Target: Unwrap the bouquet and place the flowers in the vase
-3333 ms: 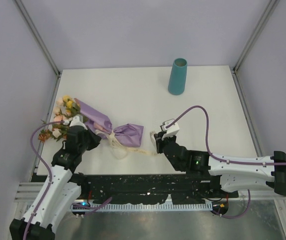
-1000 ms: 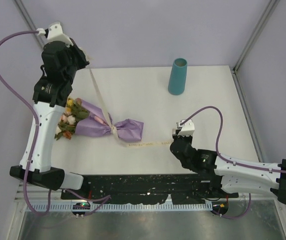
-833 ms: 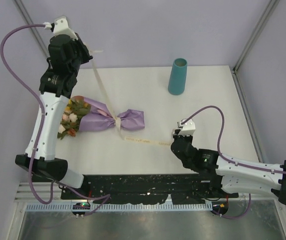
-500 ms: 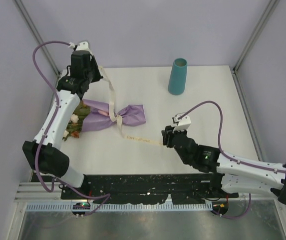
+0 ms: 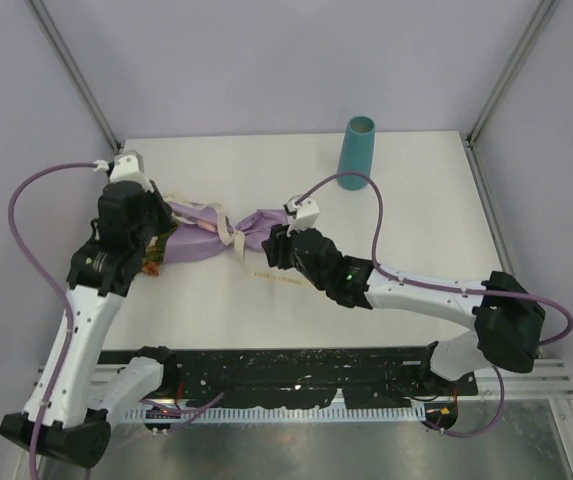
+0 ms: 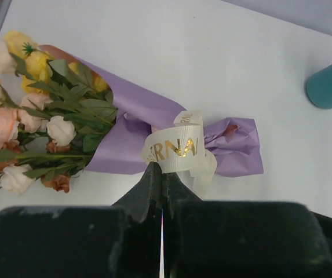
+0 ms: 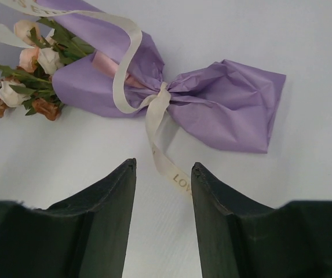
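Note:
The bouquet (image 5: 198, 243) lies on its side at the left of the table, purple paper pinched at the waist by a cream ribbon (image 6: 176, 152). Its flowers (image 6: 35, 110) point left; only a few peek out beside the left arm in the top view. My left gripper (image 6: 162, 169) is shut on a length of that ribbon high over the flowers, away from the knot. My right gripper (image 7: 163, 167) is open beside the paper tail (image 7: 229, 107), and the loose ribbon end (image 7: 171, 168) runs on the table between its fingers, untouched. The teal vase (image 5: 356, 152) stands upright at the back right.
The white table (image 5: 426, 230) is fenced by grey walls and metal posts at the left, back and right. A black rail (image 5: 286, 370) runs along the near edge. The right arm stretches diagonally across the table's middle.
The left arm rose from the bouquet to high at the back left, then came back over the flowers, and the taut ribbon went slack. The right gripper opened, let go of the ribbon end, and moved left to the paper tail.

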Tool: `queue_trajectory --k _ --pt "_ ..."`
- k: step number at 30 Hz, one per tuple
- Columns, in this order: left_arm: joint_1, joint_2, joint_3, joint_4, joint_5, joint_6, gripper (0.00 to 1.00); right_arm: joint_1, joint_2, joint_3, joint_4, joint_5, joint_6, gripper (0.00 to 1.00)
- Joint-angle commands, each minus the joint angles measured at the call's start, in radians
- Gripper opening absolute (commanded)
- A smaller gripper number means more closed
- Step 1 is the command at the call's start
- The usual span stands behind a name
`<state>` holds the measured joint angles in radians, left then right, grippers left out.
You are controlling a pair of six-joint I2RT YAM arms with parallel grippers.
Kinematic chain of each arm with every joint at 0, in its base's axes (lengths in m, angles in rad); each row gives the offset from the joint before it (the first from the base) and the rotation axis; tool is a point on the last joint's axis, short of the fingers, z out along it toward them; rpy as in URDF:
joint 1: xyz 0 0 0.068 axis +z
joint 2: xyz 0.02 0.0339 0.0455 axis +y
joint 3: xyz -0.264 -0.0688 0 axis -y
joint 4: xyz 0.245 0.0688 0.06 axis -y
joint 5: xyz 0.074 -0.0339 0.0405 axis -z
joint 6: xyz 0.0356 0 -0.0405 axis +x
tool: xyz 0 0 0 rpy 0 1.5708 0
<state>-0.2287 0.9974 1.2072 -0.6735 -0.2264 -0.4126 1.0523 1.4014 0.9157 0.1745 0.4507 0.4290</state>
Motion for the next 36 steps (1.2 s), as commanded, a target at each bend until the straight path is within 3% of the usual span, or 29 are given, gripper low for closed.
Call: queue_trajectory --k 1,4,9,12,16,20,28,31,36 --pt "0.002 -0.193 -0.096 -0.049 -0.044 -0.028 0.00 -0.002 0.111 0.101 0.091 -0.109 0.037 0.49" --pt "0.002 -0.316 -0.178 -0.075 -0.021 -0.046 0.00 -0.002 0.185 0.135 0.098 -0.129 0.065 0.52" --pt "0.000 -0.475 -0.290 -0.152 -0.016 -0.103 0.16 -0.003 0.280 0.144 0.132 -0.127 0.086 0.54" --pt "0.002 -0.565 -0.333 -0.170 -0.056 -0.126 0.41 -0.005 0.335 0.166 0.134 -0.138 0.079 0.53" --pt "0.002 -0.628 -0.325 -0.156 -0.083 -0.120 0.53 -0.008 0.404 0.204 0.131 -0.178 0.070 0.52" --pt "0.002 -0.576 -0.299 -0.097 -0.031 -0.088 0.60 -0.014 0.450 0.233 0.140 -0.185 0.065 0.52" --pt "0.003 -0.292 -0.227 0.003 0.119 -0.052 0.60 -0.051 0.534 0.284 0.140 -0.195 0.066 0.49" --pt "0.003 -0.197 -0.245 0.087 0.250 -0.078 0.61 -0.061 0.557 0.270 0.199 -0.242 0.062 0.48" --pt "0.005 -0.037 -0.296 0.181 0.337 -0.136 0.68 -0.063 0.573 0.210 0.299 -0.296 0.071 0.43"
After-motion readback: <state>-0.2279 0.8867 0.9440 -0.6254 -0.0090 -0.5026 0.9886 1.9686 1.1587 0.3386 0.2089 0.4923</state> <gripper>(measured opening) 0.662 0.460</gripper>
